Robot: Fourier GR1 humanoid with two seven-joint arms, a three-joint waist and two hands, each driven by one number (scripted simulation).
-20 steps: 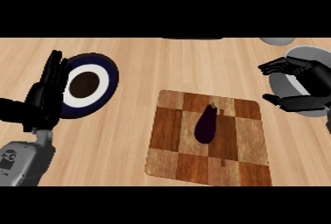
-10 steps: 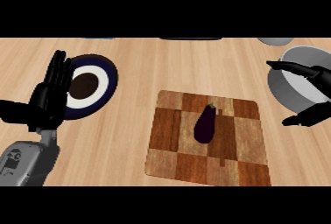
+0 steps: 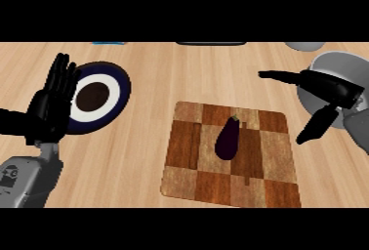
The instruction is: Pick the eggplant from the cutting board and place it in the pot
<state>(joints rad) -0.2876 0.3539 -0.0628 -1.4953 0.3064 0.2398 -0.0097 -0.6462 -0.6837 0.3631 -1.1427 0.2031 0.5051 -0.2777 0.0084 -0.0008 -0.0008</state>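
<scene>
Eggplant (image 3: pixel 228 139) lies mid checkered cutting board (image 3: pixel 202 176), long axis near vertical in view, stem end up and tilted slightly toward the right hand. Right hand (image 3: pixel 328 90) is nearer, up and to the right of the eggplant and apart from it, spread wide, holding nothing. It sits over the grey pot (image 3: pixel 338 66), prob. above its rim. Bare board between hand and eggplant gives room. Left hand (image 3: pixel 51 105) rests flat-fingered by the blue-rimmed plate (image 3: pixel 119 90) at left.
</scene>
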